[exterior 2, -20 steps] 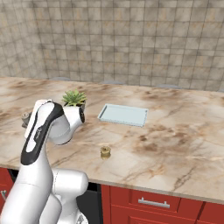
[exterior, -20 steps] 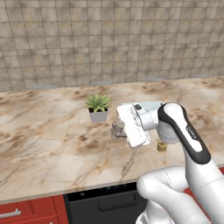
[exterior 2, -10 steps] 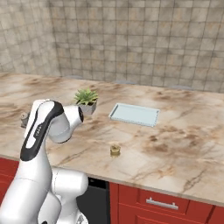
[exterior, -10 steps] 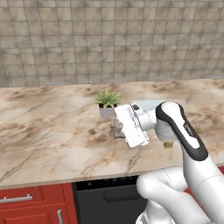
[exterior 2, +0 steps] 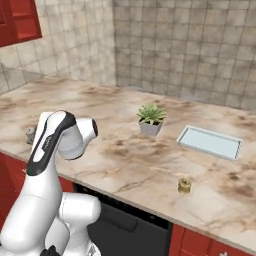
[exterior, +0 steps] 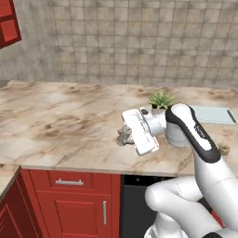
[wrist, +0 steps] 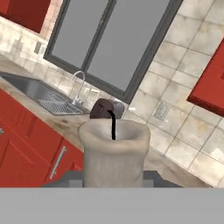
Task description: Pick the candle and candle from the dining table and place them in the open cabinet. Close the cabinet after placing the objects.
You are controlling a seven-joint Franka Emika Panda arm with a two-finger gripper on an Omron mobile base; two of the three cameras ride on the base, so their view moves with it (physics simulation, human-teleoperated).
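A: Closed on what, the gripper (exterior: 124, 135)?

B: Clamped on 1 candle, the pale grey-beige candle (wrist: 113, 151); seen up close in the hand view, wick up, long axis upright, sitting between the dark fingertips at the bottom edge. In the left base view, held just off the front of the hand, above the dining table (exterior: 60, 125).

A: And candle number 2?

B: Olive-gold stub (exterior 2: 184, 185), standing on the marble near the front edge, well apart from the gripper, off to the arm's right. Near a pale tray (exterior 2: 209, 142); potted plant (exterior 2: 151, 119) further left.

A: Cabinet?

B: Red cabinet (exterior: 9, 23) up high at the far left, above counter level, well apart from the hand. Probably a carry up and to the left, keeping the candle upright. Door state hard to judge from this sliver.
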